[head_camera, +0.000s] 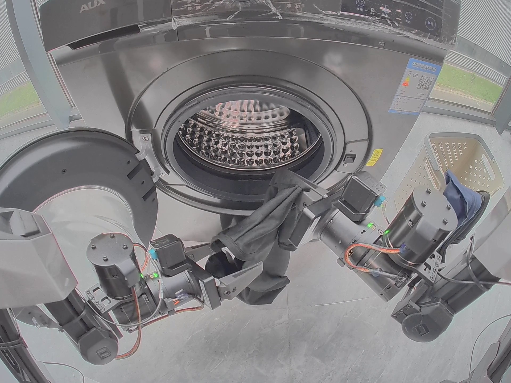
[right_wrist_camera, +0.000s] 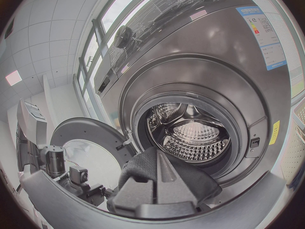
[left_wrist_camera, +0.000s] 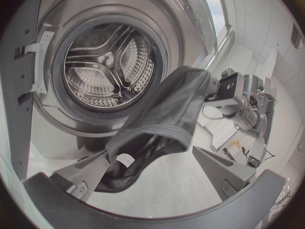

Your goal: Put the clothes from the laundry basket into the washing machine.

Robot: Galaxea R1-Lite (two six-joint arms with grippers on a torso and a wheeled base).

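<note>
Two arms share one dark garment [head_camera: 261,224] just below the drum opening [head_camera: 247,134].
Its lower end hangs between the left fingers [head_camera: 239,279], which stand wide apart; its long axis climbs rightward to the right fingers [head_camera: 318,192], closed on its top, nearer the opening.

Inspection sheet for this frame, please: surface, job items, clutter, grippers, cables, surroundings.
Surface: grey floor, bare in front of the machine.
Job's things: washing machine, door swung open, drum empty; dark garment hanging at the opening's lower rim; laundry basket with a blue garment over its rim.
Clutter: nothing seen.
Grippers: right gripper shut on the dark garment's top; left gripper open, the hanging end against one finger.
Cables: orange cable looped on the right arm, clear of the cloth.
Surroundings: window.
</note>
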